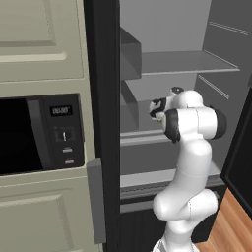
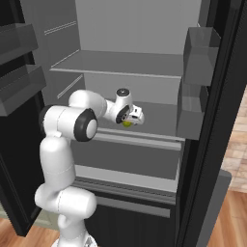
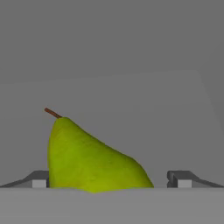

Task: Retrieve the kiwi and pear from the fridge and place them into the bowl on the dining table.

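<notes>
Inside the fridge [image 2: 144, 29]: the arm is reaching over the middle shelf [image 2: 159, 120], with the doors standing open on both sides.
Pear [image 3: 89, 162]: it is lying on its side on that shelf, stem pointing up and to the left in the hand view, narrow neck on the left and fat belly tapering down to the right; in the right base view it is showing as a small yellow-green spot just under the hand.
Claw [image 3: 111, 180]: it is standing spread wide, one tip touching or nearly touching the pear's left flank and the other well off to the right, pinching nothing.
Handling: the pear is probably light and firm, with smooth, waxy, sloping skin that could be squeezing out of flat pads; being round, it is likely to roll on the shelf if nudged.
Where to take hold: across the thick belly, where the sides are running closest to parallel, not the tapering neck or stem.
Centering: the fruit is sitting left of midway between the tips, so shifting left before closing looks wise.
Doubt: how deep the tips are reaching past the pear is hard to tell, since its lower part is being cut off.
</notes>
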Controlling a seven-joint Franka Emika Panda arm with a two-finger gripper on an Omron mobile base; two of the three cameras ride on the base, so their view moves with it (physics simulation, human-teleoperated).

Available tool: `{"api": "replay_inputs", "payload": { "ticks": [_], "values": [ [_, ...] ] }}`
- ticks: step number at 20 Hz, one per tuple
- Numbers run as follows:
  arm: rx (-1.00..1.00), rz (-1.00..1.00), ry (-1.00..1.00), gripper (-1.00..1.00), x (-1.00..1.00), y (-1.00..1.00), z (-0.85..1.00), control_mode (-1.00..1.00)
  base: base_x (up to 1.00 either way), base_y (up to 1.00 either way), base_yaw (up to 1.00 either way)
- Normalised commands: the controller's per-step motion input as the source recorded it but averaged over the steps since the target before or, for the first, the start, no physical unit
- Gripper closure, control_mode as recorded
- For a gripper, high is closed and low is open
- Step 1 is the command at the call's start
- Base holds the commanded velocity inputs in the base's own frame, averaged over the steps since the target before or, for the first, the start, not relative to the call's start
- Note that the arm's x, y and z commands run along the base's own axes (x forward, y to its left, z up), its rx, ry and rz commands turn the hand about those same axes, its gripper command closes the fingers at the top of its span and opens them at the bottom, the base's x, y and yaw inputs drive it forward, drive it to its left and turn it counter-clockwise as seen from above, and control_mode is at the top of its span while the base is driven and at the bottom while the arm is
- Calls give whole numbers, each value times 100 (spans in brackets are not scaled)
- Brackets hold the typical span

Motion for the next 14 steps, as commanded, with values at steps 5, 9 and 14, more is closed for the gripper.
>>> {"api": "replay_inputs", "payload": {
  "ticks": [5,9,14],
  "values": [
    [0,0,2,100,-29,18,-99,-100,0,0,0],
    [0,0,0,100,3,8,-45,-100,0,0,0],
    [0,0,-5,100,1,0,-15,-100,0,0,0]
  ]
}}
